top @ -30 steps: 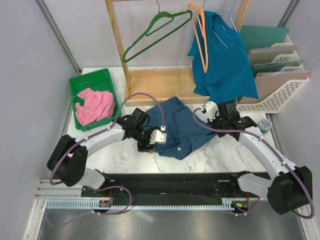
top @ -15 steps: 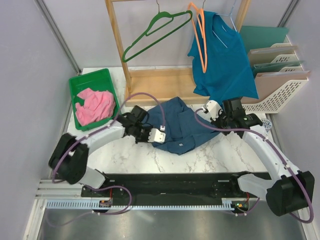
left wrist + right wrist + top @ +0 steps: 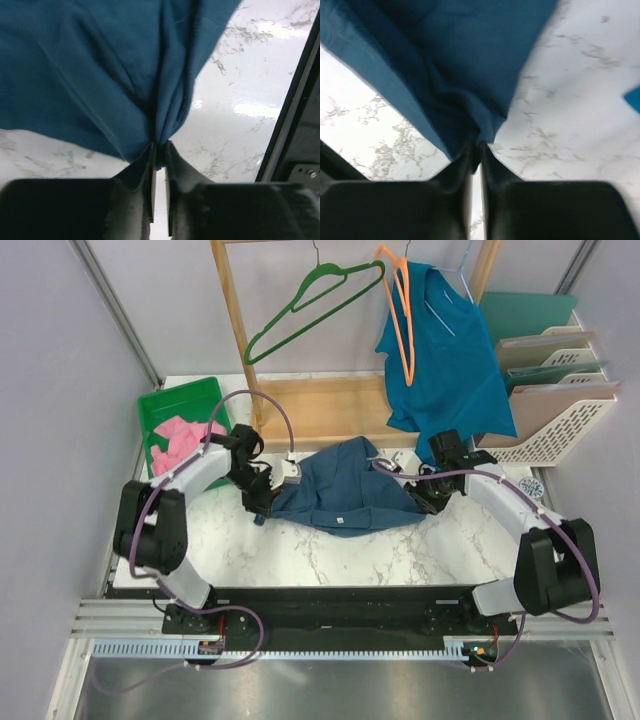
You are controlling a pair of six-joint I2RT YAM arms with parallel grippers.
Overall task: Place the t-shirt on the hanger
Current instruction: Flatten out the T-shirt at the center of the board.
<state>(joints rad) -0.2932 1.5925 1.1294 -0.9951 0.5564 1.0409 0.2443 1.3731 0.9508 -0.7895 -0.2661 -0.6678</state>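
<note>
Marble tabletop (image 3: 300, 550) below us, wooden rack (image 3: 235, 320) at the back, and we have the t-shirt (image 3: 345, 490) strung between both arms, just in front of the rack's base. Our left gripper (image 3: 159, 151) is pinched tight on a gathered fold at one edge; our right gripper (image 3: 476, 149) is clamped on a fold at the opposite edge. We judge that's to draw the cloth wide and flat so an opening can be found. The hanger (image 3: 403, 330) hangs up on the rack's rail, well apart from the t-shirt, between a green hanger (image 3: 300, 310) and a teal shirt (image 3: 445, 360). Threading isn't begun yet, we'd say.
</note>
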